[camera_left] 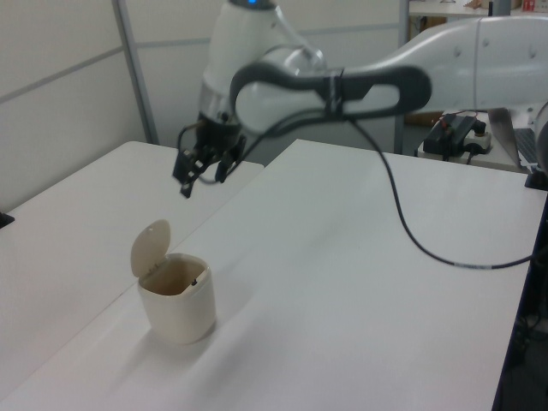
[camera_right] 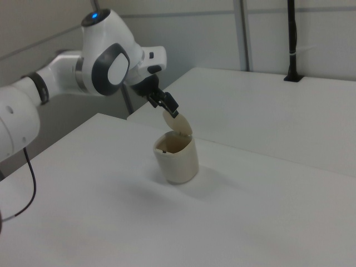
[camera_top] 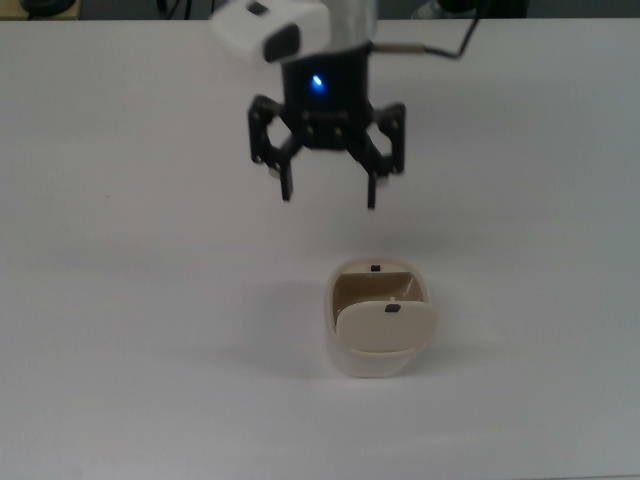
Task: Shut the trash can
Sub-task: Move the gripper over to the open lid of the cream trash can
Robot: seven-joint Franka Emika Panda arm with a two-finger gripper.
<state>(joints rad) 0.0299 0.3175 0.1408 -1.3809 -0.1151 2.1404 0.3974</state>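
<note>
White table point(camera_top: 120, 300) fills the scene, with grey wall panels behind it in the left view. On the table stands the bin point(camera_top: 375, 335) point(camera_left: 177, 300) point(camera_right: 177, 158), cream coloured, with its lid point(camera_left: 149, 248) point(camera_top: 386, 327) point(camera_right: 178, 123) raised upright over the back rim. The gripper point(camera_top: 328, 195) point(camera_left: 197, 180) hangs in the air above the table, near the bin but not touching it. Its two fingers are spread wide and hold nothing. In the right view the gripper is just beside the top of the lid.
</note>
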